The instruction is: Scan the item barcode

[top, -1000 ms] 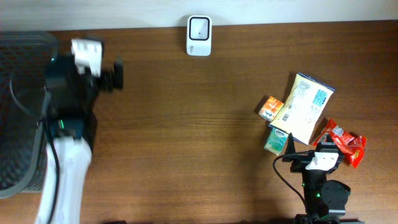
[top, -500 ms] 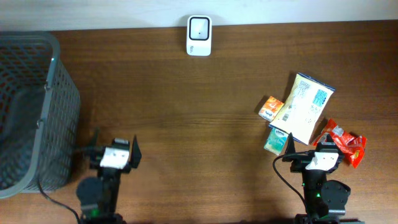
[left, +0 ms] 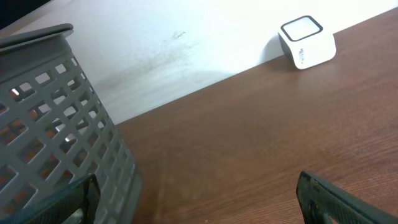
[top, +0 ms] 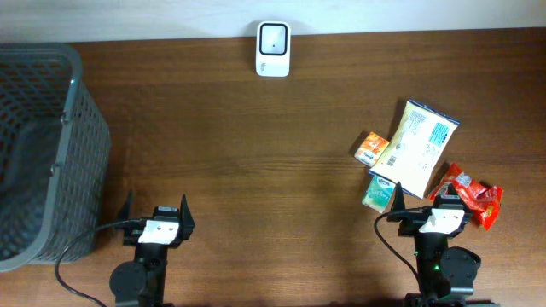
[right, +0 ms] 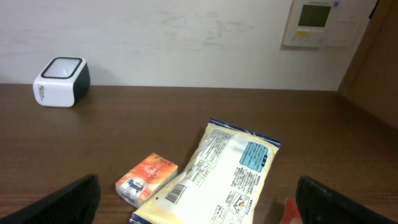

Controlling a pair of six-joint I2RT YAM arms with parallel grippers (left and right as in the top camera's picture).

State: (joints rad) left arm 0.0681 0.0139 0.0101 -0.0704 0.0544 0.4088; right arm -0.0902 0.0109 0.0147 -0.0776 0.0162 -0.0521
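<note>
The white barcode scanner (top: 273, 49) stands at the table's far edge, also seen as the scanner (left: 306, 42) in the left wrist view and the scanner (right: 60, 81) in the right wrist view. Several items lie at the right: a cream packet with a blue label (top: 418, 147), barcode face up (right: 217, 177), a small orange pack (top: 372, 147) (right: 147, 178), a green pack (top: 379, 193) and a red bag (top: 469, 194). My right gripper (top: 425, 203) (right: 198, 193) is open just in front of them, holding nothing. My left gripper (top: 155, 209) (left: 196, 193) is open and empty over bare table at the front left.
A grey mesh basket (top: 43, 145) fills the left side of the table, its wall (left: 50, 124) close to my left gripper's left finger. A wall panel (right: 316, 22) hangs behind the table at the right.
My left arm has swung back from over the basket at the far left to the table's front edge, jaws still open. The right arm and the items have not moved.
</note>
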